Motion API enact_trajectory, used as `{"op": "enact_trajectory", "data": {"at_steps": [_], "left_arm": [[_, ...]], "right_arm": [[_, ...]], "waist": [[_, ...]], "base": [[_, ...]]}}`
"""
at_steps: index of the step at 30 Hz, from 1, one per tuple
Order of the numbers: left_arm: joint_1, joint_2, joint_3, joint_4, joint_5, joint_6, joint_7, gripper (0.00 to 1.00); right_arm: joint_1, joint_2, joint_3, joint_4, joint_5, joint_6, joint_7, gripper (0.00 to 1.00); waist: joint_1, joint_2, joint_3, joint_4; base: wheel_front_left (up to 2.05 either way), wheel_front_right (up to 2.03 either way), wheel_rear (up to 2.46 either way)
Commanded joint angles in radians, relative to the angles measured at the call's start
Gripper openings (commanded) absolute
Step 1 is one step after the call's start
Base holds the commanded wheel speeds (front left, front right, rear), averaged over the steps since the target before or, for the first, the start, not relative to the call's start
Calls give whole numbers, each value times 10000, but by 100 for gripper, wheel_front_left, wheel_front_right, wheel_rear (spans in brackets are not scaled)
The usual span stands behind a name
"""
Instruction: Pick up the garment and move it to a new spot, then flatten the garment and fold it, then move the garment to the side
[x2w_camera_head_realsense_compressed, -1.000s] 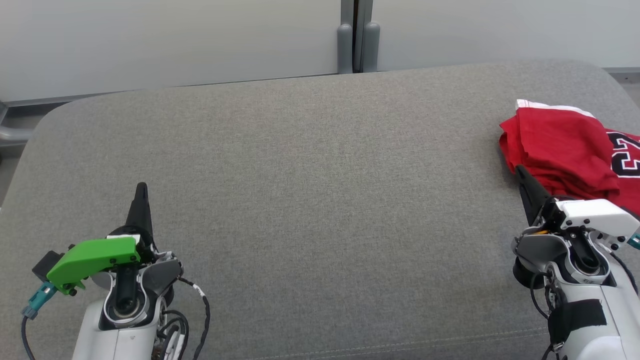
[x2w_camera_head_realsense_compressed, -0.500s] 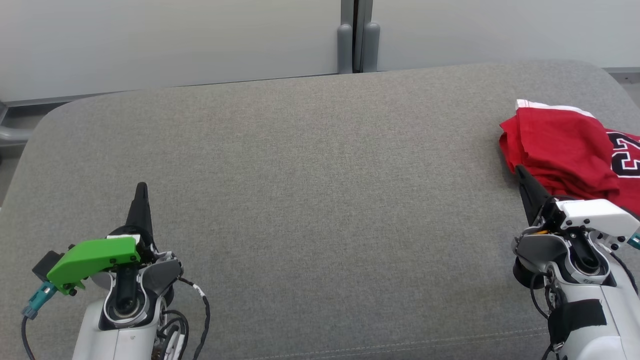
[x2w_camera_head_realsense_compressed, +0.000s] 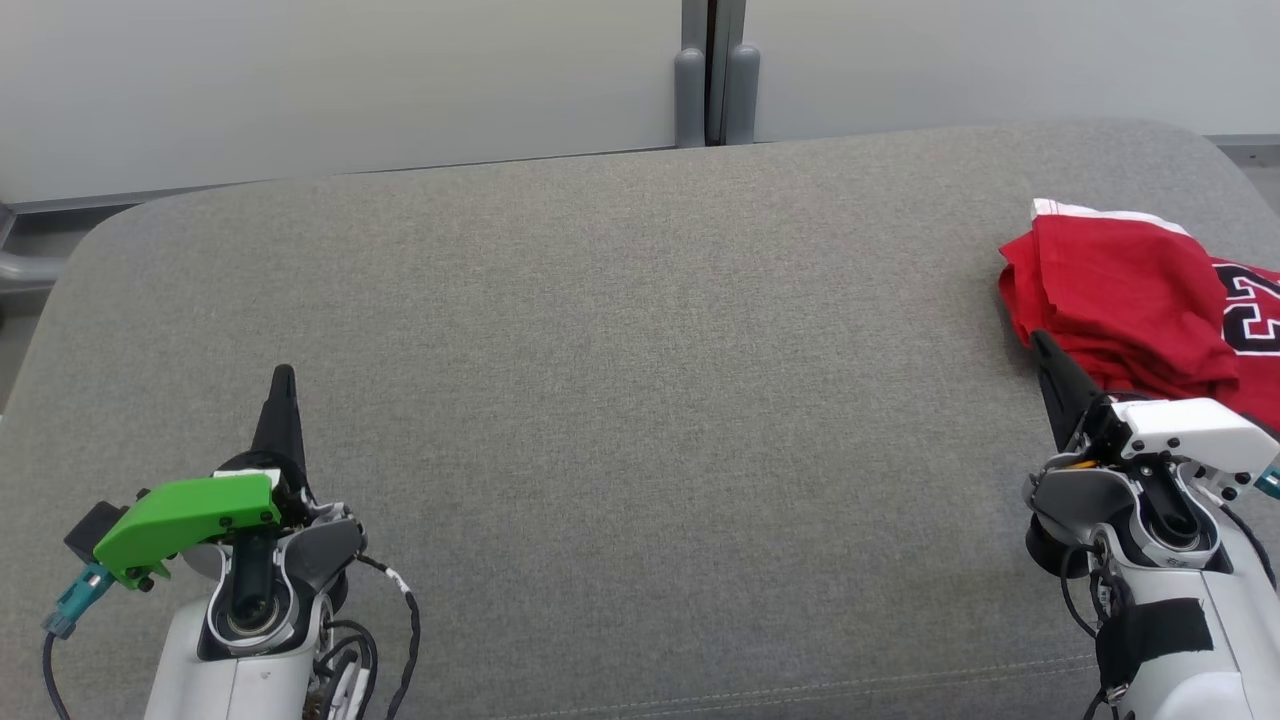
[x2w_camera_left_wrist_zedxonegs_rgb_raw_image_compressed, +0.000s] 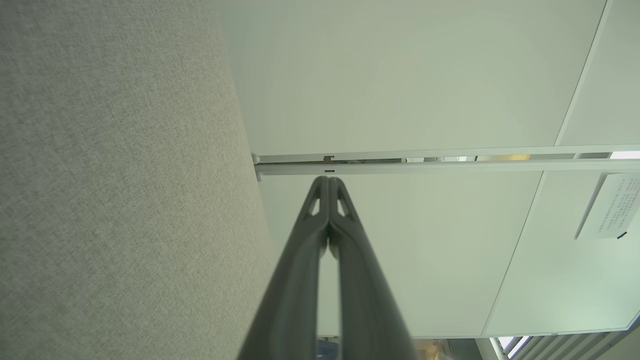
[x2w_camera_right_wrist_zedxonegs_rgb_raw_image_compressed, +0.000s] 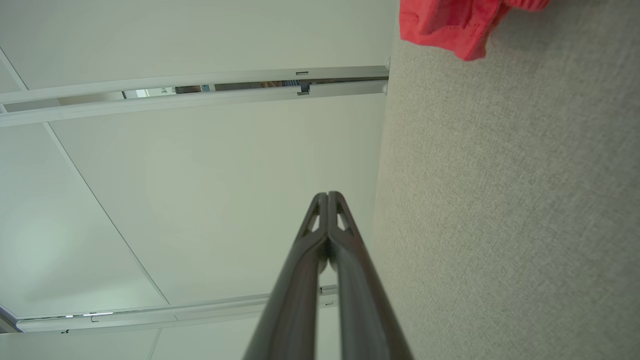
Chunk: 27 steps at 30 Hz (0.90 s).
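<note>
Garment (x2w_camera_head_realsense_compressed: 1120, 290), red with a white hem and a black numeral edged in white, lay in a loose, creased heap at the far right of the table (x2w_camera_head_realsense_compressed: 640, 350), partly cut off by the head view's right edge. The table was padded in gray fabric and had rounded corners. Pale wall panels (x2w_camera_head_realsense_compressed: 350, 80) stood behind it.

The right gripper (x2w_camera_head_realsense_compressed: 1040, 342) sat at the lower right. Its dark fingers were pressed together into one point and pinched nothing. In the head view that point reached the garment's near left edge. In the right wrist view a corner of the red cloth lay ahead of the fingertips and apart from them, on the gray fabric.

The left gripper (x2w_camera_head_realsense_compressed: 283, 378) sat at the lower left, well apart from the garment, over bare fabric. Its fingers were also pressed tight together and held nothing. A green cover (x2w_camera_head_realsense_compressed: 190, 515) sat on its wrist.
</note>
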Motion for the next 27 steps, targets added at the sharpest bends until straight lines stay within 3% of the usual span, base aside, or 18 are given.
{"op": "enact_trajectory", "data": {"at_steps": [1,27], "left_arm": [[-140,7,40,19,1,-36,5,0],[-139,9,39,18,0,-36,4,0]], "right_arm": [[-108,-26,-9,16,14,7,41,0],[-108,-26,-9,16,13,7,42,0]], "waist": [[0,0,0,0],[0,0,0,0]], "base": [[0,0,0],[0,0,0]]}}
